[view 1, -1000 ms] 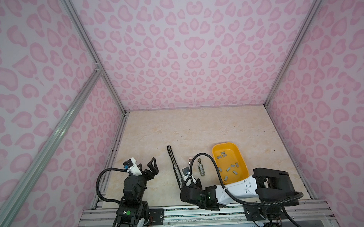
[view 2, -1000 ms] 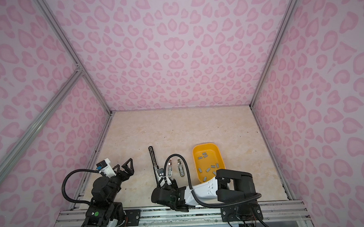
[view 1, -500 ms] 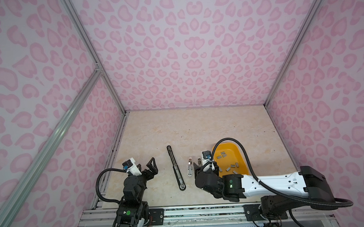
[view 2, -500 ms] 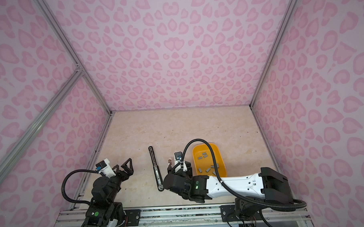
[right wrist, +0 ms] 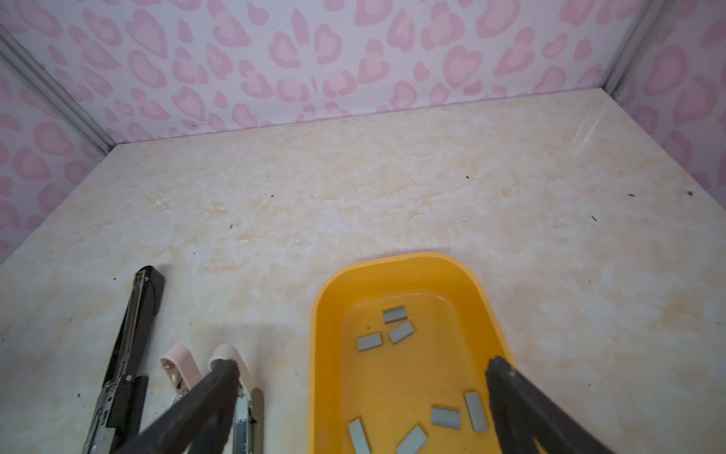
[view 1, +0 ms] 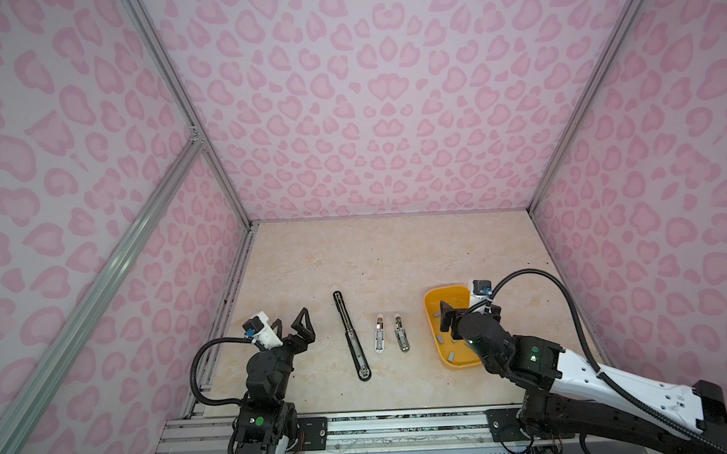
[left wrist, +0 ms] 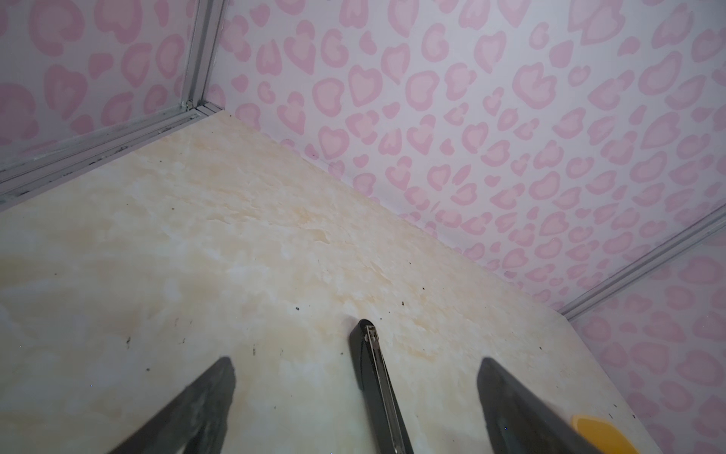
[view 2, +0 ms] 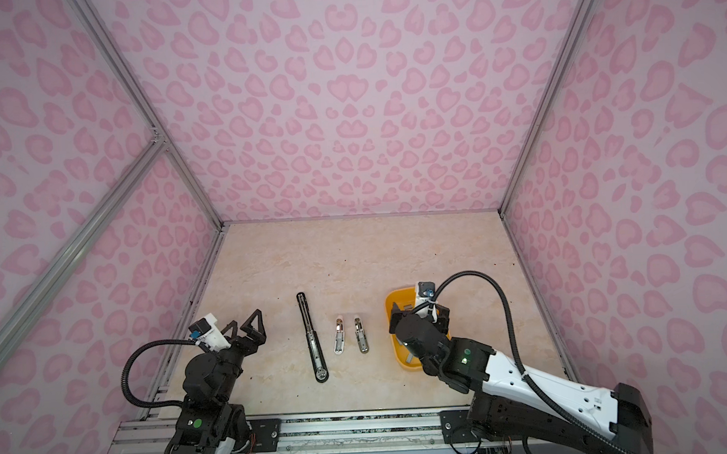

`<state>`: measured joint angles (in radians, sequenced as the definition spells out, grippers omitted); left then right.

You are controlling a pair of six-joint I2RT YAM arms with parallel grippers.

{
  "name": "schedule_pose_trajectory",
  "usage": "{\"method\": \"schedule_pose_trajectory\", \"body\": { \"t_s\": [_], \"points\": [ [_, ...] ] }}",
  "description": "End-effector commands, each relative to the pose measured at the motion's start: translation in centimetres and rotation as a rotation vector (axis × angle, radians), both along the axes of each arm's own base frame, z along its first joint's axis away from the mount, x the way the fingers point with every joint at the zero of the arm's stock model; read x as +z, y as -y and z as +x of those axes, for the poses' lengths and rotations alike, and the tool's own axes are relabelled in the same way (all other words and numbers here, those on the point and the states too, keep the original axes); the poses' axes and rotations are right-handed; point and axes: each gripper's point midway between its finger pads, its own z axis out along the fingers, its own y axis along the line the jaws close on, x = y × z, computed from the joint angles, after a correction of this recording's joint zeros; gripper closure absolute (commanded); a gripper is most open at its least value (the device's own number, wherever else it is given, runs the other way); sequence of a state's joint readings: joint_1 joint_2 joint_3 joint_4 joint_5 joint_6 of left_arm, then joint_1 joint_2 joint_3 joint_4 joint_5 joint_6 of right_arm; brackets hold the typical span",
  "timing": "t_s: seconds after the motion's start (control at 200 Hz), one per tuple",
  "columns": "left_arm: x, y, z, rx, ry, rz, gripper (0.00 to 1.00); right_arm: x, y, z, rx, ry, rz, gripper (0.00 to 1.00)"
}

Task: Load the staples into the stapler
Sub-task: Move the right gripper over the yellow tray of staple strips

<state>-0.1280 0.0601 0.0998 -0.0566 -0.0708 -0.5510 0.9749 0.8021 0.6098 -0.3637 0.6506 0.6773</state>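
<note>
Right claw (right wrist: 361,365) hangs spread and empty over my yellow tray (right wrist: 393,260); I should pinch one isolated strip of staples (right wrist: 369,341) across its narrow sides.

Yellow tray (right wrist: 393,262), marbled tabletop (view 1: 396,256), pink walls (view 1: 370,111)

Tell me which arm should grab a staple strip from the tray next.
Right. The right gripper hangs open over the yellow tray, staples showing between its fingers. The left gripper, also open, sits beyond the black stapler, away from the tray.
</note>
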Motion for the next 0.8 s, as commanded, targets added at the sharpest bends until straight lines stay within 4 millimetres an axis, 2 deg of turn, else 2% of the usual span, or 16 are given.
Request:
{"method": "schedule_pose_trajectory", "body": {
  "t_s": [0.0, 0.065, 0.16, 0.285, 0.375, 0.5, 0.67, 0.795],
  "points": [
    [3.3, -1.6, 0.5, 0.096, 0.115, 0.07, 0.03, -1.0, 0.4, -0.2, 0.086, -0.044, 0.087, 0.08],
    [2.3, -2.1, 1.1, 0.13, 0.071, 0.082, 0.04, -1.6, 1.9, 0.4, 0.064, -0.097, 0.094, 0.13],
    [1.0, -1.2, 2.3, 0.084, 0.024, 0.073, 0.04, -2.5, 3.0, 1.6, 0.056, -0.203, 0.101, 0.24],
    [-1.7, -3.1, 3.2, 0.198, -0.085, 0.089, 0.04, -3.8, 1.7, 3.3, 0.115, -0.267, 0.097, 0.27],
    [-1.1, -2.4, 3.5, 0.155, -0.061, 0.111, 0.03, -4.6, 0.5, 4.7, 0.137, -0.314, 0.078, 0.32],
    [-1.7, -2.6, 3.5, 0.172, -0.06, 0.081, 0.05, -6.5, -0.6, 6.4, 0.136, -0.392, 0.055, 0.45],
    [-3.0, -2.2, 4.4, 0.159, -0.12, 0.066, 0.04, -10.2, -0.3, 7.8, 0.077, -0.505, 0.049, 0.56],
    [-3.4, -1.8, 5.1, 0.14, -0.162, 0.08, 0.04, -11.4, -0.9, 8.2, 0.083, -0.534, 0.072, 0.58]
  ]
}}
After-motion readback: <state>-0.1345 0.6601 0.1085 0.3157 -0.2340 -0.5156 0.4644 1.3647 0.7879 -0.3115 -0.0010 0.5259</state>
